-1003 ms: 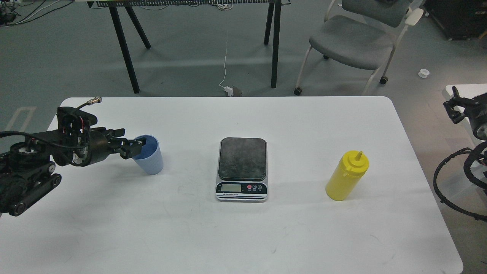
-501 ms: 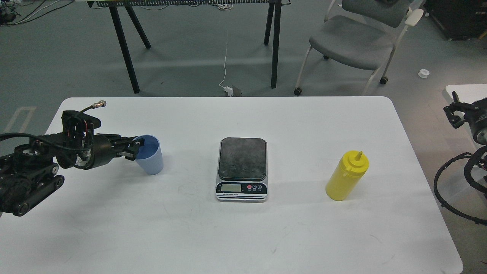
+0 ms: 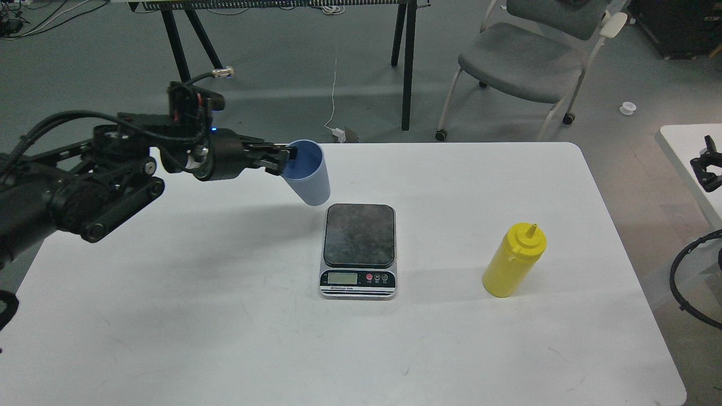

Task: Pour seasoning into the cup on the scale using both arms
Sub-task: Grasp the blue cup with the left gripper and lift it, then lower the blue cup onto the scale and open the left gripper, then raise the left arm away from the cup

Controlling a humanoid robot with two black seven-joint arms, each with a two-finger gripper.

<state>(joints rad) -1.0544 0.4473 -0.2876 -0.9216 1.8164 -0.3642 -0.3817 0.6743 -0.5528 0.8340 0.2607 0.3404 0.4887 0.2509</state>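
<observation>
Cup point(image 3: 308, 172), light blue and ribbed, hangs tilted off the bench point(image 3: 225, 316), rim pinched by left claw point(image 3: 286, 159); scale point(image 3: 359, 250) platform bare; right claw point(image 3: 706, 163) unreadable at the edge

Left arm stretched in from left, raised above table point(image 3: 225, 316), wrist angled down. Left gripper point(image 3: 285, 160) pinching cup point(image 3: 309, 175) rim. Right gripper point(image 3: 706, 166) at right edge, off table, finger state unclear.
</observation>
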